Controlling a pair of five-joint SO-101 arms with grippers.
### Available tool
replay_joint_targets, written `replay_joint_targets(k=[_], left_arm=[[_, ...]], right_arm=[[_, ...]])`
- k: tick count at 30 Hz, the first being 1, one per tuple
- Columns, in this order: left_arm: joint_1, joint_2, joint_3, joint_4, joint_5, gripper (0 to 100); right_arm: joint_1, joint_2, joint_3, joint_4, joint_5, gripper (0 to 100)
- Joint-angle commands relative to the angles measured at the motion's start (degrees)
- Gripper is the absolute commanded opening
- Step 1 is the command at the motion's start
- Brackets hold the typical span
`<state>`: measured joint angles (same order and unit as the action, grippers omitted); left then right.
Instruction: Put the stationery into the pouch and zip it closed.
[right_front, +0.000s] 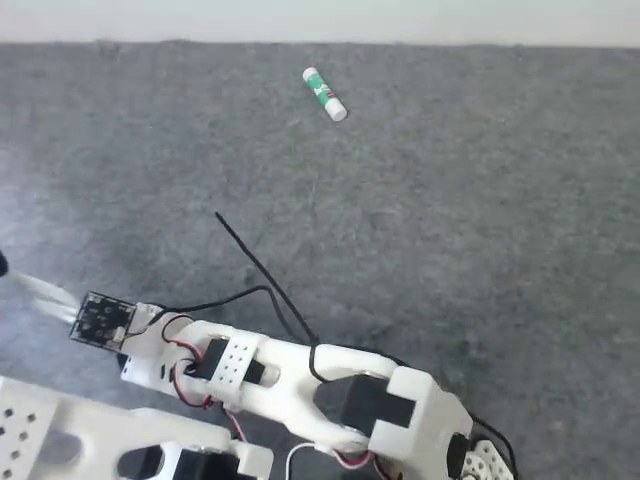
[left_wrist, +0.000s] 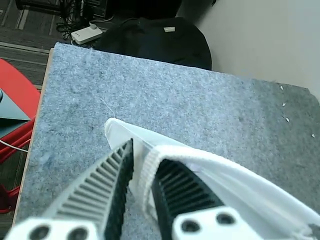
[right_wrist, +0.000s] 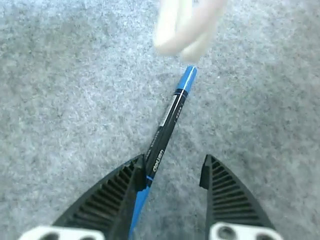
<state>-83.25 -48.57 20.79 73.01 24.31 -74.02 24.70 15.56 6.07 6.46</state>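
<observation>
Left gripper (left_wrist: 144, 157): clamped on pouch (left_wrist: 225, 172) edge, lower centre of frame.
Right gripper (right_wrist: 174, 165): jaws apart; pen (right_wrist: 171, 121) lies on mat (right_wrist: 60, 100) against one finger, ungripped.
Glue stick (right_front: 324, 94): upper centre, on mat.
Progress, judged: early. Nothing pouched; zipping left.

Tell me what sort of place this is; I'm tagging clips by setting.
Likely an office or lab: a felt-topped table, a power strip on the carpeted floor, and a black bag beside it.
</observation>
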Motion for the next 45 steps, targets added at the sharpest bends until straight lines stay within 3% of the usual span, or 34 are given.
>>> replay_joint_targets(k=[1, 14, 19, 26, 29, 34, 45], left_arm=[[-0.35, -0.26, -3.82, -3.16, 0.70, 1], [-0.35, -0.35, -4.00, -3.16, 0.62, 1], [-0.35, -0.35, -4.00, -3.16, 0.62, 1], [-0.35, -0.35, -4.00, -3.16, 0.62, 1], [-0.35, -0.35, -4.00, -3.16, 0.62, 1], [-0.35, -0.35, -4.00, -3.16, 0.62, 1], [-0.26, -0.44, -4.00, -3.16, 0.62, 1]], right_arm=[[-0.66, 0.31, -5.01, -1.01, 0.44, 17.0], [-0.75, 8.57, -10.37, -1.01, 1.05, 16.8], [-0.40, 9.80, -10.37, -1.01, 7.38, 16.6], [2.33, 9.80, -10.37, -0.66, 8.09, 16.5], [2.77, 9.71, -11.43, 3.47, 8.18, 15.5], [3.30, 10.24, -16.97, 13.93, 8.18, 0.1], [6.73, 9.63, -17.76, 18.07, 8.00, 0.6]])
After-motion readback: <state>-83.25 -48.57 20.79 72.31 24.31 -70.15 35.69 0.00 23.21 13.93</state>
